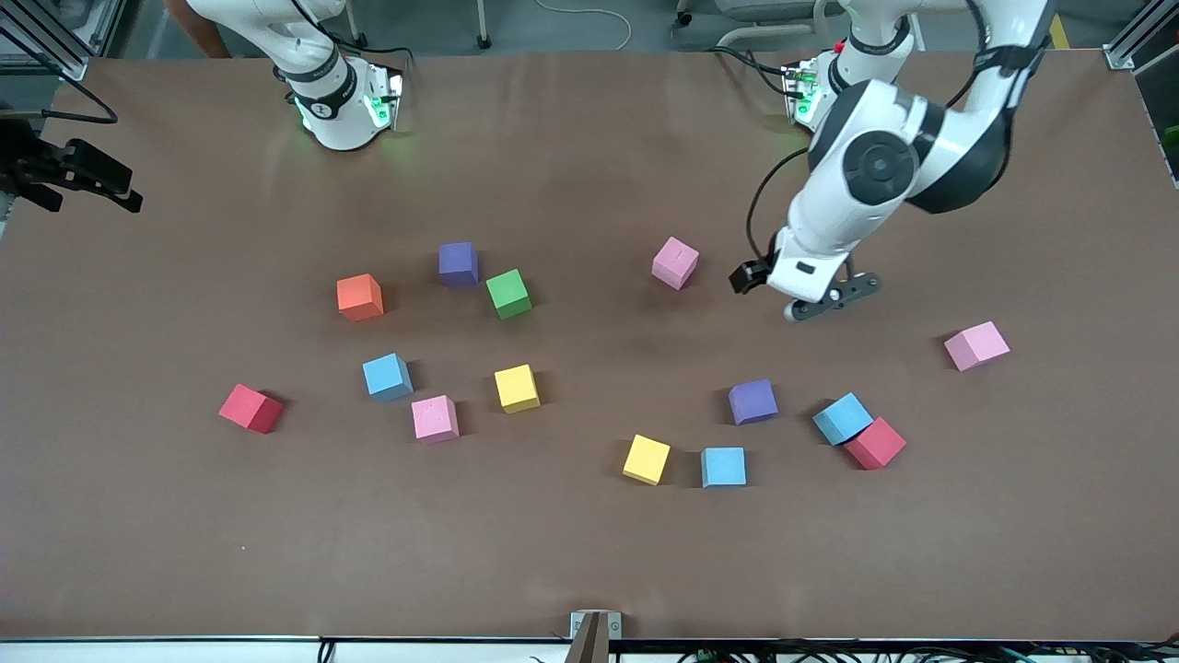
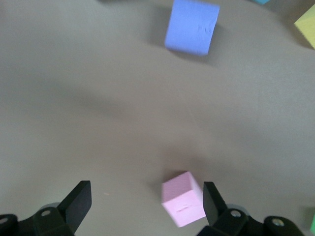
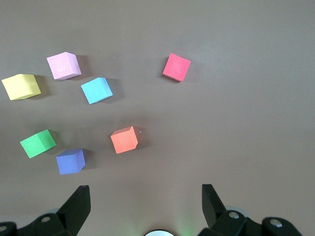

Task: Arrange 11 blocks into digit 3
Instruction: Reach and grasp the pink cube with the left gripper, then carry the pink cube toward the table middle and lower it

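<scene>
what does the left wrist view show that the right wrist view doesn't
Only the left wrist view shows the open left end effector low over the table, a pink block between its fingers. Only the right wrist view shows the open right end effector high above the orange cube, a red block and a green block. Both show the brown table.

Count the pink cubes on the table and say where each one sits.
3. One pink cube lies beside the left gripper; one sits toward the left arm's end; one sits between a blue cube and a yellow cube. None seems hidden.
</scene>
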Available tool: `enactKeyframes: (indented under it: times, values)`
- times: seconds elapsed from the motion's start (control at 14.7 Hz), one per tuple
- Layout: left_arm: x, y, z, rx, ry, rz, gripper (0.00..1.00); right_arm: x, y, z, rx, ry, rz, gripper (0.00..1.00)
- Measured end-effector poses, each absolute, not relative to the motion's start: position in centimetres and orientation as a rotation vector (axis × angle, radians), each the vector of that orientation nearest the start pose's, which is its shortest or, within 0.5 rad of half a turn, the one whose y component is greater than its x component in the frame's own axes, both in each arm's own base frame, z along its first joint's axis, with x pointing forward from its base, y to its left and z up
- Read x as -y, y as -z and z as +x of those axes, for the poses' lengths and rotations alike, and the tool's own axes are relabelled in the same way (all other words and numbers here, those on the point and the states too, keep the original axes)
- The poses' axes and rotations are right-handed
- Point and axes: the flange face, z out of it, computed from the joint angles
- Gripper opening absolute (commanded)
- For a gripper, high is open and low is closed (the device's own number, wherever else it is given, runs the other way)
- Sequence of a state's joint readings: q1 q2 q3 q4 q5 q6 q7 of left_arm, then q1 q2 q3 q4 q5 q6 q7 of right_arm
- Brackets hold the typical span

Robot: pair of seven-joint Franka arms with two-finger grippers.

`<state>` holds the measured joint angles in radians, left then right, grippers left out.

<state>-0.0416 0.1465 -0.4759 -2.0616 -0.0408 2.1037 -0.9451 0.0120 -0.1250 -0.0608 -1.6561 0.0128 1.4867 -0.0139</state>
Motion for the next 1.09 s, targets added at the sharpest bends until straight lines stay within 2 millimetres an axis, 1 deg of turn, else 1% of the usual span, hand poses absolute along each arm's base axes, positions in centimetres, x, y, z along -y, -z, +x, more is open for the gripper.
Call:
enactKeyframes:
  times: [0.14,0.27,0.34,0.48,0.55,0.75,0.95,1.09]
  values:
    - [29.5,-33.5,47.8,0.883,-0.223,-3.038,1.00,2.5,-64.9,50.5,-0.052,-0.059,-3.119,1.00]
    - [31.6,-30.9,46.3,1.076,-0.238,-2.976,1.00,2.5,-66.1,50.2,-0.051,-0.051,-3.119,1.00]
    - [32.6,-29.8,45.4,1.166,-0.246,-2.942,1.00,2.5,-66.5,50.1,-0.051,-0.047,-3.119,1.00]
    - [34.0,-28.1,43.9,1.267,-0.247,-2.906,1.00,2.5,-66.8,50.0,-0.048,-0.041,-3.124,1.00]
    - [34.4,-27.2,42.9,1.296,-0.240,-2.902,1.00,2.6,-66.8,50.0,-0.038,-0.041,-3.131,1.00]
    - [34.3,-24.3,40.2,1.368,-0.236,-2.873,1.00,2.5,-66.8,50.1,0.011,-0.040,-3.137,1.00]
    - [34.8,-22.4,39.0,1.435,-0.265,-2.829,1.00,2.4,-66.8,50.0,0.018,-0.046,-3.137,1.00]
    - [35.3,-21.4,38.4,1.452,-0.289,-2.803,1.00,1.9,-66.7,50.0,0.033,-0.054,-3.138,1.00]
